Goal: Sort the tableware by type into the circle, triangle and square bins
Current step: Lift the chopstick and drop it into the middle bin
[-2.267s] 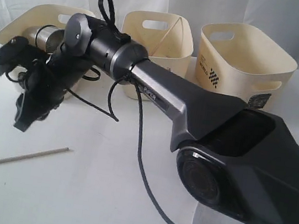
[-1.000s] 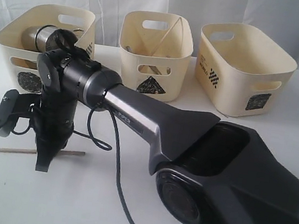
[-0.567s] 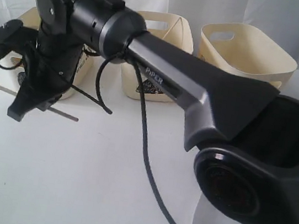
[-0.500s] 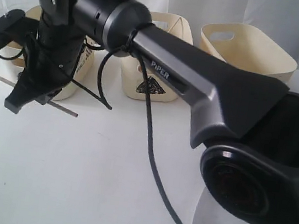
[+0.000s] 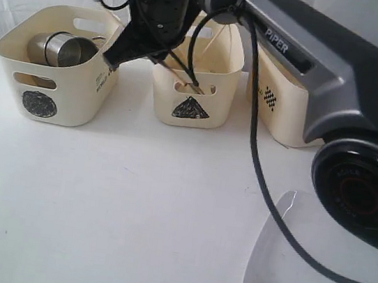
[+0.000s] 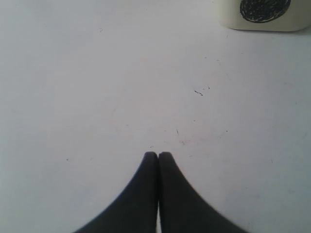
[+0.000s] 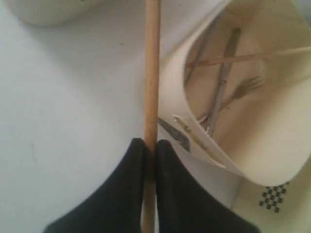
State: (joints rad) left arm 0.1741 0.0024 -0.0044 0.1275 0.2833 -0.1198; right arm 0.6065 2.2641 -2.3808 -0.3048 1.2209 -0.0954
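One wooden chopstick (image 7: 151, 73) is pinched in my right end effector (image 7: 149, 143), just outside the rim of the triangle bin (image 7: 171, 92) by the counter's far edge; released here, it could miss. Left end effector (image 6: 158, 156) closed, empty.

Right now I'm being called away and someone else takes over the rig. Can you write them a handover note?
Left gripper: shut, empty, over bare table.
Right gripper: shut on a chopstick, held beside the triangle bin, not yet in.
Done: mugs in the circle bin; fork, knife and second chopstick in the triangle bin.
Left: drop the held chopstick in; plate lies on the table, likely for the square bin, whose inside is hidden.
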